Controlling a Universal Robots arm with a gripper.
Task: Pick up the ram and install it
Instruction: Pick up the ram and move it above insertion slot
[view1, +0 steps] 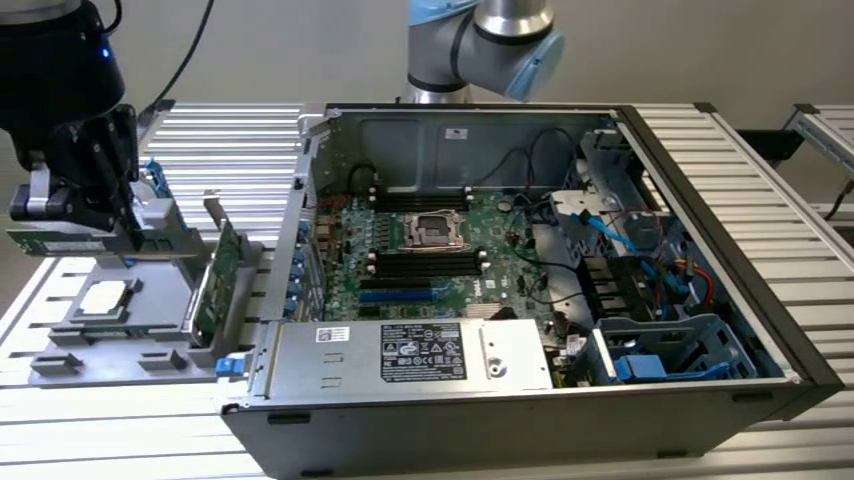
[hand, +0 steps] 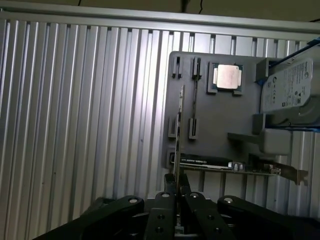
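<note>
The ram (view1: 56, 240) is a narrow green stick, held level at the exterior view's far left, above the grey parts holder (view1: 127, 345). My gripper (view1: 78, 222) is shut on it from above. In the wrist view the ram (hand: 178, 130) shows edge-on as a thin strip running out from between the closed black fingers (hand: 192, 200) of the gripper (hand: 178, 184), over the holder (hand: 220, 125). The open computer case (view1: 747, 300) lies to the exterior view's right, with the motherboard's black memory slots (view1: 427, 262) beside the processor socket (view1: 430, 228).
On the holder sit a processor chip (hand: 227, 77), a hard drive (hand: 292, 90) and a green expansion card with a metal bracket (hand: 225, 164). That card (view1: 214, 280) stands upright between my gripper and the case wall (view1: 300, 230). Ribbed aluminium table (hand: 75, 125) surrounds everything.
</note>
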